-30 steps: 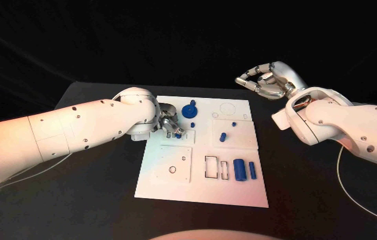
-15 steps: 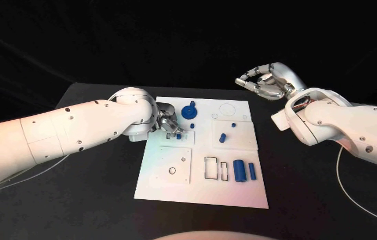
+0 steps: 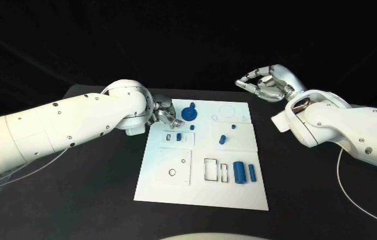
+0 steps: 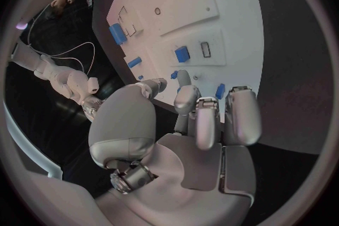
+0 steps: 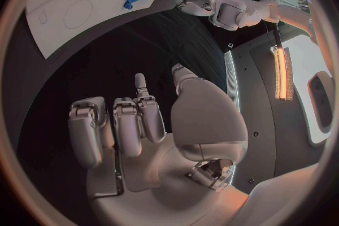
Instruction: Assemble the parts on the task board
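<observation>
Task board (image 3: 236, 188) beneath left robot hand (image 3: 168, 115) (fingers empty).

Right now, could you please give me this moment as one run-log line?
left hand: empty, above white task board left edge | right hand: curled, empty, off board | blue gear-shaped part: on board

The left hand (image 3: 167, 116) lifts off the small blue part (image 3: 178, 136) near the task board's (image 3: 202, 185) left edge — it now hangs farther back, fingers apart, holding nothing.
</observation>
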Controlling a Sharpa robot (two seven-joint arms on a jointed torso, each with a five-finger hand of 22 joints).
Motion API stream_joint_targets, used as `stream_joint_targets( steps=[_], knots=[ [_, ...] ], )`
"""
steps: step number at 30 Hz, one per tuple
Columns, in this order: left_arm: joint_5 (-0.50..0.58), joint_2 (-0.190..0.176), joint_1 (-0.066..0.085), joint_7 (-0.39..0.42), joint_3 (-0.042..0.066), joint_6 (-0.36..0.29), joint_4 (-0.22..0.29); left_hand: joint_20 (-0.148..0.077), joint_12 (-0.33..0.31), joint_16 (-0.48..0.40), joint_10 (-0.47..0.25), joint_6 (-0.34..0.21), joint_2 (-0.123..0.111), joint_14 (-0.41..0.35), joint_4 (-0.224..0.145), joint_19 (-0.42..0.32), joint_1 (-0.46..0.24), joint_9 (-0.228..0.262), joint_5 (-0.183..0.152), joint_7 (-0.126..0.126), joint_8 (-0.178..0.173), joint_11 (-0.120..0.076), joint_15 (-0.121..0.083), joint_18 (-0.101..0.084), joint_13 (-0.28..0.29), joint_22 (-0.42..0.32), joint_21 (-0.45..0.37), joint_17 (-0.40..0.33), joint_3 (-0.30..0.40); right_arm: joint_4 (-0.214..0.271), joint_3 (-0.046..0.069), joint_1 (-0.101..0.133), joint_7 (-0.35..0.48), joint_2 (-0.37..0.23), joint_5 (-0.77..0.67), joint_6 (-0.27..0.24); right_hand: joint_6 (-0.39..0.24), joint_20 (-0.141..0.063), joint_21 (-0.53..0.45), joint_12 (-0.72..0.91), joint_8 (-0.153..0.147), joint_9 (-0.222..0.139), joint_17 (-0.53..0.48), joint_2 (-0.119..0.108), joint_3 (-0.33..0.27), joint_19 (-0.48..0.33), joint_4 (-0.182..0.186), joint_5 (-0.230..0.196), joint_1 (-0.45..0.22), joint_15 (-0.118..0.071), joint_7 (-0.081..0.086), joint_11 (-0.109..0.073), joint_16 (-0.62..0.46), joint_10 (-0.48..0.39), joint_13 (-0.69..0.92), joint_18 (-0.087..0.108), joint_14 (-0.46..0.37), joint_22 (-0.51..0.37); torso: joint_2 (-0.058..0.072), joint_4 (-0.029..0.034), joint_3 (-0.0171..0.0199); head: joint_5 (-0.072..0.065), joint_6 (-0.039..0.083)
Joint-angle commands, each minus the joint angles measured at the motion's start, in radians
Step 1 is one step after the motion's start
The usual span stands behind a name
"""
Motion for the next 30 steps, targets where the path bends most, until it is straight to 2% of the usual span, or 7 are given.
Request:
stream_joint_targets(
  steps=[1, 5, 8, 13, 19, 23, 30],
  knots=[
    [0.037, 0.002, 0.012, 0.008, 0.007, -0.032, -0.022, 0.001, -0.086, -0.007, -0.069, -0.029, -0.001, 0.098, 0.000, -0.017, 0.032, -0.006, 0.001, 0.011, -0.017, 0.010, 0.011, 0.004, -0.104, -0.028, -0.018, 0.239, -0.014, -0.001, 0.000, -0.001, 0.009, 0.000, -0.003, 0.006, -0.008, -0.006, 0.005, -0.004, 0.006, 0.002, 0.263, 0.004, -0.008, 0.105, -0.003, 0.008, -0.009, -0.006, 0.001, -0.009, 0.003, 0.012, 0.167, -0.014, 0.104, 0.263, 0.001, 0.0007, -0.0008, -0.001, 0.006],
    [0.069, 0.018, 0.034, 0.015, 0.012, -0.045, -0.080, 0.016, -0.189, -0.021, -0.149, -0.072, -0.006, 0.091, 0.003, -0.038, 0.071, -0.031, 0.002, 0.038, -0.065, 0.034, 0.031, 0.013, -0.225, -0.077, -0.049, 0.215, -0.038, -0.002, 0.000, -0.001, 0.008, -0.001, -0.003, 0.007, -0.008, -0.007, 0.005, -0.004, 0.008, 0.002, 0.263, 0.007, -0.012, 0.105, -0.004, 0.017, -0.002, -0.007, 0.001, -0.009, 0.003, 0.012, 0.167, -0.014, 0.104, 0.263, 0.001, 0.0008, -0.0004, 0.001, 0.007],
    [0.080, 0.033, 0.046, 0.018, 0.013, -0.039, -0.121, 0.025, -0.203, -0.021, -0.159, -0.096, -0.010, 0.091, 0.005, -0.038, 0.085, -0.054, 0.002, 0.053, -0.102, 0.046, 0.042, 0.012, -0.244, -0.076, -0.051, 0.217, -0.057, -0.002, 0.000, -0.002, 0.008, -0.001, -0.003, 0.008, -0.008, -0.007, 0.005, -0.004, 0.009, 0.002, 0.263, 0.009, -0.014, 0.105, -0.004, 0.022, 0.001, -0.007, 0.001, -0.009, 0.003, 0.012, 0.167, -0.014, 0.104, 0.263, 0.003, -0.0003, -0.0004, 0.003, 0.011],
    [0.063, 0.060, 0.062, 0.020, 0.014, -0.007, -0.187, 0.030, -0.203, -0.018, -0.159, -0.096, -0.017, 0.093, 0.005, -0.036, 0.089, -0.065, -0.001, 0.058, -0.116, 0.051, 0.046, 0.012, -0.247, -0.072, -0.049, 0.221, -0.073, -0.004, 0.000, -0.002, 0.007, -0.001, -0.003, 0.008, -0.009, -0.007, 0.005, -0.004, 0.010, 0.002, 0.263, 0.011, -0.017, 0.105, -0.004, 0.029, 0.005, -0.007, 0.000, -0.009, 0.003, 0.012, 0.167, -0.014, 0.104, 0.263, 0.003, 0.0017, -0.0015, 0.001, 0.012],
    [0.034, 0.091, 0.068, 0.017, 0.013, 0.046, -0.258, 0.032, -0.204, -0.016, -0.159, -0.094, -0.017, 0.094, 0.007, -0.035, 0.087, -0.070, -0.005, 0.059, -0.121, 0.052, 0.048, 0.011, -0.249, -0.070, -0.048, 0.224, -0.080, -0.004, -0.001, -0.002, 0.007, 0.000, -0.003, 0.009, -0.009, -0.007, 0.005, -0.004, 0.011, 0.002, 0.263, 0.013, -0.020, 0.105, -0.004, 0.036, 0.009, -0.007, 0.000, -0.010, 0.003, 0.012, 0.167, -0.014, 0.104, 0.263, 0.003, 0.0039, -0.0024, 0.004, 0.007],
    [0.029, 0.111, 0.068, 0.015, 0.010, 0.079, -0.298, 0.032, -0.203, -0.015, -0.158, -0.094, -0.017, 0.094, 0.007, -0.034, 0.087, -0.071, -0.006, 0.059, -0.122, 0.053, 0.048, 0.011, -0.248, -0.067, -0.047, 0.226, -0.082, -0.004, -0.001, -0.003, 0.007, 0.001, -0.003, 0.010, -0.010, -0.007, 0.005, -0.004, 0.012, 0.001, 0.263, 0.015, -0.022, 0.105, -0.004, 0.042, 0.013, -0.007, 0.000, -0.010, 0.003, 0.012, 0.167, -0.014, 0.104, 0.263, 0.004, 0.0007, -0.0030, 0.007, 0.003],
    [0.029, 0.149, 0.065, 0.010, -0.007, 0.129, -0.362, 0.033, -0.201, -0.014, -0.157, -0.090, -0.014, 0.095, 0.007, -0.032, 0.086, -0.073, -0.010, 0.059, -0.124, 0.053, 0.049, 0.010, -0.247, -0.063, -0.045, 0.228, -0.086, -0.004, -0.001, -0.005, 0.007, 0.004, -0.004, 0.011, -0.011, -0.007, 0.005, -0.005, 0.013, 0.001, 0.263, 0.017, -0.025, 0.105, -0.004, 0.049, 0.017, -0.007, 0.000, -0.010, 0.003, 0.011, 0.166, -0.014, 0.104, 0.263, 0.006, 0.0000, -0.0045, 0.007, -0.001]
  ],
)
